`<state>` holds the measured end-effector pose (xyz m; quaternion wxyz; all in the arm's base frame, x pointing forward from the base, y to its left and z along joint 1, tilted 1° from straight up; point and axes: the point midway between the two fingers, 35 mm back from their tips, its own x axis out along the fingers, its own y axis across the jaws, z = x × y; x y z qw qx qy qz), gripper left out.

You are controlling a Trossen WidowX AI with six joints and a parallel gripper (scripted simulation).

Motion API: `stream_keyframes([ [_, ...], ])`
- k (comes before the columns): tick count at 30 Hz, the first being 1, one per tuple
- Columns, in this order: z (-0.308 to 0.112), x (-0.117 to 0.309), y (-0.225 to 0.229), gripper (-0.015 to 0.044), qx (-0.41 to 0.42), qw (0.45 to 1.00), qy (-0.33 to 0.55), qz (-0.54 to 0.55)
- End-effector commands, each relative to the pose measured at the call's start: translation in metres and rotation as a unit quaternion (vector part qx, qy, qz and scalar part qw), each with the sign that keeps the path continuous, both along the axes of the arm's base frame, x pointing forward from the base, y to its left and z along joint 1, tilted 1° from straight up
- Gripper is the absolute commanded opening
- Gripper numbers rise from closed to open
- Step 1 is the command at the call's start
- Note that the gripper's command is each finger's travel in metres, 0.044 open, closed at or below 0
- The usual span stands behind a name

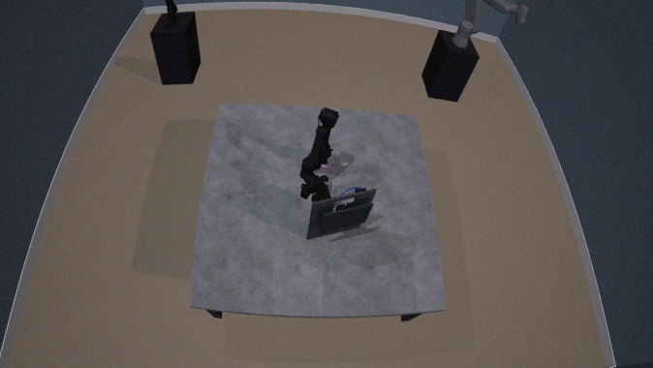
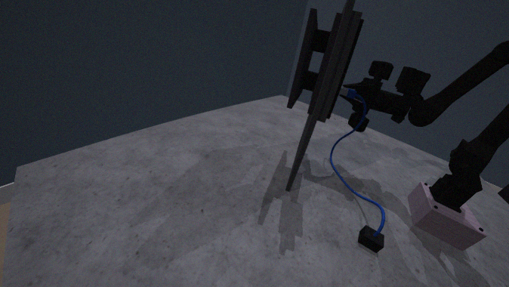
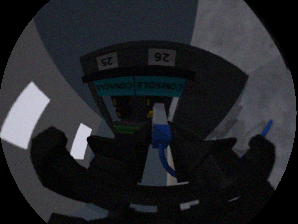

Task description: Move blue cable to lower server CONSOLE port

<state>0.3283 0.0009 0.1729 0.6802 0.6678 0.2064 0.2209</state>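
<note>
From the top, a black stand (image 1: 177, 55) is at the far left on the floor (image 1: 97, 203), well apart from the grey table (image 1: 257, 276) (image 2: 151, 204) (image 3: 225, 42). On the table, the black arm (image 1: 320, 141) (image 2: 462, 81) reaches to the left part of a dark panel (image 1: 317, 224) (image 2: 302, 151) (image 3: 220, 92). To the right of the table is a second stand (image 1: 443, 73), bearing a grey arm (image 1: 475, 18).

In the exterior view, the panel stands tilted just right of the middle. Just beside its right face, the gripper (image 2: 343, 91) (image 3: 158, 123) is clenched on the blue cable's plug (image 2: 351, 93) (image 3: 161, 134), whose pale tip points at the panel. The cable (image 1: 350, 189) (image 2: 331, 156) (image 3: 167, 165) curves down and right to a black block (image 2: 371, 239) on the table. Farther right is the arm's pale pink base (image 2: 445, 223).

In the wrist view, label 25 (image 3: 107, 61) is left of label 26 (image 3: 161, 57), both upside down. Below them run two teal CONSOLE strips (image 3: 114, 87), also inverted. The plug is between the fingers, its tip below the right strip; I cannot tell whether it is in a port.
</note>
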Motion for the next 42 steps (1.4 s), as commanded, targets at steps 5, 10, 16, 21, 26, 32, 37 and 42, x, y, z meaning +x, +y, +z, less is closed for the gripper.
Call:
stream_keyframes([
  [5, 0.002, 0.005, 0.002, 0.0, -0.001, 1.0, -0.004, -0.002],
  [10, 0.002, 0.007, 0.003, 0.0, -0.001, 1.0, -0.004, -0.002],
  [16, 0.003, 0.009, 0.004, 0.0, -0.001, 1.0, -0.005, -0.002],
  [21, 0.003, 0.01, 0.006, 0.0, -0.001, 1.0, -0.005, -0.002],
  [26, 0.003, 0.012, 0.007, 0.0, -0.001, 1.0, -0.005, -0.002],
  [32, 0.003, 0.015, 0.008, 0.0, -0.001, 1.0, -0.005, -0.002],
  [37, 0.003, 0.016, 0.009, 0.0, -0.001, 1.0, -0.005, -0.002],
  [42, 0.004, 0.018, 0.012, 0.0, -0.001, 1.0, -0.006, -0.002],
])
